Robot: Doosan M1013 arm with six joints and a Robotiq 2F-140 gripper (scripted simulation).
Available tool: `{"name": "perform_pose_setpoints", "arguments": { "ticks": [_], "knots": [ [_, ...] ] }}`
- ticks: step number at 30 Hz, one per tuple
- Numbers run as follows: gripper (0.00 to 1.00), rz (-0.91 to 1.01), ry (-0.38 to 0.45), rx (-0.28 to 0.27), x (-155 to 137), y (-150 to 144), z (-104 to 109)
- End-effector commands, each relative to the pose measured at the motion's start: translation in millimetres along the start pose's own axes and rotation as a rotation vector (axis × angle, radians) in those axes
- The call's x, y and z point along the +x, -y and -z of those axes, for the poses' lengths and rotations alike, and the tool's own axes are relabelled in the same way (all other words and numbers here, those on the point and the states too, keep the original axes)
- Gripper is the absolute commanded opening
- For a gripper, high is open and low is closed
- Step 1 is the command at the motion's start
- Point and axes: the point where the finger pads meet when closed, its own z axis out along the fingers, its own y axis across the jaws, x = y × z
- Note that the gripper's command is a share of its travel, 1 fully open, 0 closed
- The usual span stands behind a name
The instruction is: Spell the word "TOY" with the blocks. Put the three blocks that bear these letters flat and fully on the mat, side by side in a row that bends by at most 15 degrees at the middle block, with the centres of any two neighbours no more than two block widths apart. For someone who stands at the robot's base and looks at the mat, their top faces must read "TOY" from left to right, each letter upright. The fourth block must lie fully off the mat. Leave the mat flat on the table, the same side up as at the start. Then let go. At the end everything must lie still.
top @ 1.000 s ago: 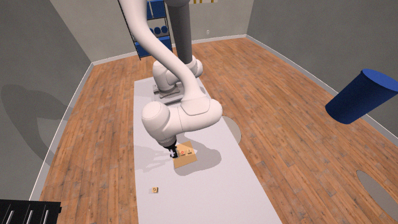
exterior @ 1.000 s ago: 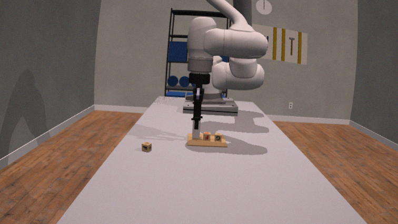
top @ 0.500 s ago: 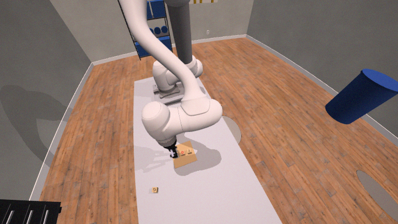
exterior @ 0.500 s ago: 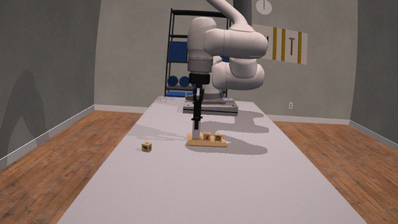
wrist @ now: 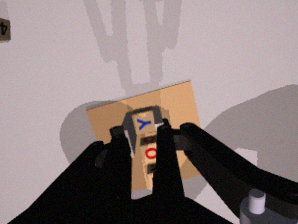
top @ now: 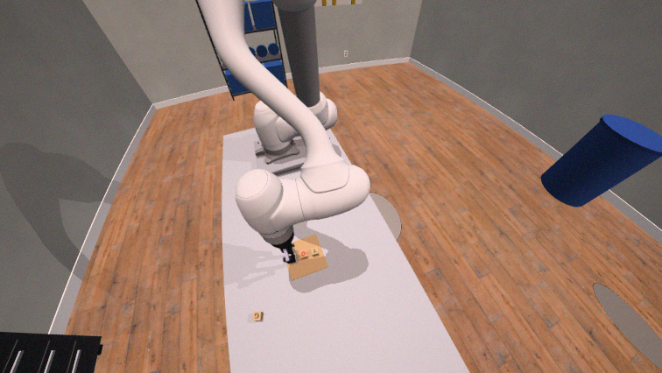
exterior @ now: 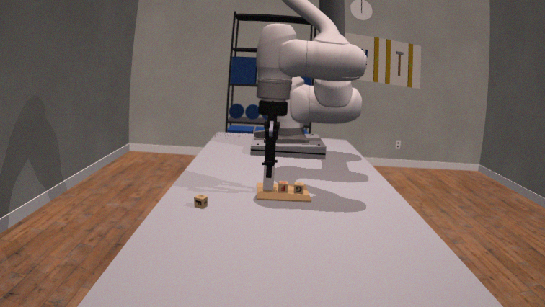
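Blue-lettered Y block (wrist: 143, 123) seemingly clasped in tool (top: 290, 257) (exterior: 268, 187) (wrist: 144, 119), over mat (top: 307, 269) (exterior: 284, 197) (wrist: 179, 100).

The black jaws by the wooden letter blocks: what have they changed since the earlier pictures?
Nothing visibly changed. The black jaws are in the same place, on either side of the wooden block with the blue Y, and I see nothing newly taken or let go. The wooden block with the red O, the tan mat and the off-mat wooden block stayed put.
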Motion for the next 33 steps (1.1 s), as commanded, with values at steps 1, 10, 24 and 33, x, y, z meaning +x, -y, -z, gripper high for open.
{"name": "perform_pose_setpoints", "arguments": {
  "ticks": [1, 10, 24, 33],
  "knots": [
    [0.13, -0.003, -0.001, -0.005, 0.4, -2.4, -4.4],
    [0.13, -0.003, -0.001, -0.005, 0.4, -2.4, -4.4],
    [0.13, -0.003, -0.001, -0.005, 0.4, -2.4, -4.4],
    [0.18, -0.003, -0.001, -0.005, 0.4, -2.4, -4.4]
  ]
}}
